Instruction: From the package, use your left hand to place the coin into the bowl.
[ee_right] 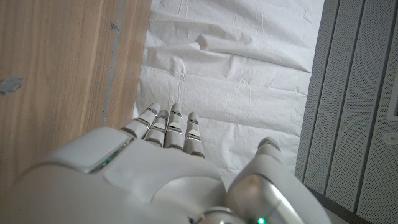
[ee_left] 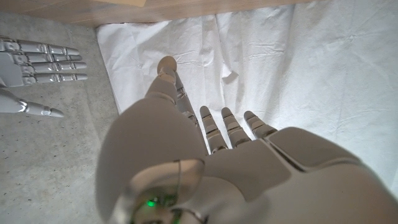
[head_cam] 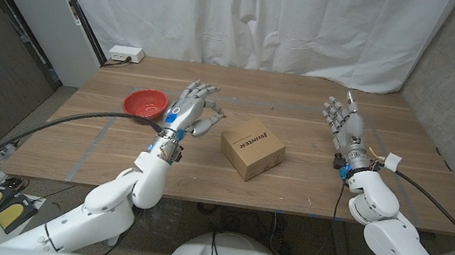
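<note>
Between bowl point(head_cam: 145, 103) and package point(head_cam: 253, 148): left hand point(head_cam: 189, 110), thumb and index finger pinched, holding the coin.
Package sits to its right, nearer it than the idle, open right hand point(head_cam: 342, 123); coin visible at the left fingertips.

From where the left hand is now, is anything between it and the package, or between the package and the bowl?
Nothing visible lies between the left hand and the package. On the way to the red bowl, only that hand itself stands between.

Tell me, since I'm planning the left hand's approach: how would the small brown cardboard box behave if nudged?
The small brown cardboard box looks light, so it would probably slide on the smooth wooden table rather than tip, being low and wide. Its flat sides look stiff, though cardboard could dent under firm pressure from the pinching left hand.
</note>
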### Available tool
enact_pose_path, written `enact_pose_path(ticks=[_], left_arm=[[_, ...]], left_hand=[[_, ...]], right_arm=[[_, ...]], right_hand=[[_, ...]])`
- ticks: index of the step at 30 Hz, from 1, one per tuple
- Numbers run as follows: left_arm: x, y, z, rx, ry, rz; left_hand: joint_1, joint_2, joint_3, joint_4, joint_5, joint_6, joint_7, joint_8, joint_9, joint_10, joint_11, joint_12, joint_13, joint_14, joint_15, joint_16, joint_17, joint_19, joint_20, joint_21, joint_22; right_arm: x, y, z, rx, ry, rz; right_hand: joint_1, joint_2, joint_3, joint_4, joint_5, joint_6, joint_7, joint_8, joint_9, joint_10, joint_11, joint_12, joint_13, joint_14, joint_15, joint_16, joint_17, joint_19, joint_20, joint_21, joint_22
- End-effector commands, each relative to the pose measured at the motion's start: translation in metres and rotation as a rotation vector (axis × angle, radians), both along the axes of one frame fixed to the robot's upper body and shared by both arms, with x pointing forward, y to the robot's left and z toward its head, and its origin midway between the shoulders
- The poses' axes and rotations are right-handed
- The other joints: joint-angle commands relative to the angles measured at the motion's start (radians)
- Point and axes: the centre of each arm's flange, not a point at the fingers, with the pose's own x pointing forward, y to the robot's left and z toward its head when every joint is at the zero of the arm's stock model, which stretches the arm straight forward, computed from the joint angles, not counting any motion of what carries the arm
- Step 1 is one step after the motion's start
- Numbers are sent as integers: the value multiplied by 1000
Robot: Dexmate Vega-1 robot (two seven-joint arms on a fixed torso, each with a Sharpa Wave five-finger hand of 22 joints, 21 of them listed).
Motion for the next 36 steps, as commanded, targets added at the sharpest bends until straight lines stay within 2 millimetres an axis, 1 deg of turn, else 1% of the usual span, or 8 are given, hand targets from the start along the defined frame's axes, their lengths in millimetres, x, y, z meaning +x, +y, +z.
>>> enact_pose_path(ticks=[1,5,7,14,22,25,29,36], left_arm=[[-2,15,7,-97,52,1],[3,22,11,-122,80,2],[3,24,14,-132,89,1],[3,34,28,-143,132,-22],[3,49,34,-180,171,-22],[1,56,35,-202,177,-17],[2,69,38,-226,186,-15],[-1,85,47,-260,169,-21]], left_hand=[[-6,1,12,0,6,38,44,91,104,7,1,-5,3,8,-85,0,4,5,5,3,2],[-6,2,14,0,5,34,46,93,108,11,2,-5,3,11,-84,-1,4,6,7,2,2],[-7,4,16,0,5,30,46,96,113,18,2,-4,4,24,-85,3,4,7,5,2,2],[-9,9,20,2,5,16,48,102,125,24,3,-6,6,33,-82,3,6,9,7,0,2],[-14,12,23,5,4,10,51,110,135,27,5,-8,8,36,-82,1,7,10,4,-2,2],[-15,11,24,4,4,8,51,114,140,31,5,-8,8,39,-83,1,7,21,1,2,2],[-15,10,25,3,3,4,50,118,146,36,-1,-9,8,44,-86,0,6,27,-1,3,2],[-18,12,29,5,3,-3,49,125,156,44,3,-10,8,52,-86,0,6,32,-1,2,2]], right_arm=[[-24,-24,1,34,-54,-43],[-31,-32,2,31,-66,-63],[-33,-35,2,36,-73,-69],[-42,-45,-1,51,-91,-83],[-40,-49,-8,62,-82,-75],[-39,-51,-9,68,-74,-71],[-36,-52,-7,59,-74,-72],[-32,-49,0,64,-82,-75]], right_hand=[[6,9,5,-7,3,6,1,3,2,8,-2,1,4,10,-1,2,2,10,-8,4,2],[7,9,5,-8,3,6,1,3,2,8,-2,1,4,10,-1,2,1,10,-7,3,2],[8,9,5,-8,3,6,1,3,2,8,-1,1,4,10,-1,2,1,10,-7,3,2],[10,9,5,-10,3,7,1,3,2,11,0,1,4,11,-1,2,1,10,-8,3,2],[11,9,5,-10,2,7,0,3,2,10,-2,1,4,11,-1,1,1,11,-8,3,2],[11,9,5,-11,2,8,1,3,3,11,-2,1,4,11,1,1,1,11,-7,3,2],[11,9,5,-11,2,9,0,3,3,10,-1,1,4,10,1,1,1,10,-7,2,2],[12,9,4,-11,2,9,1,3,3,12,0,1,4,9,0,0,1,9,-7,2,2]])
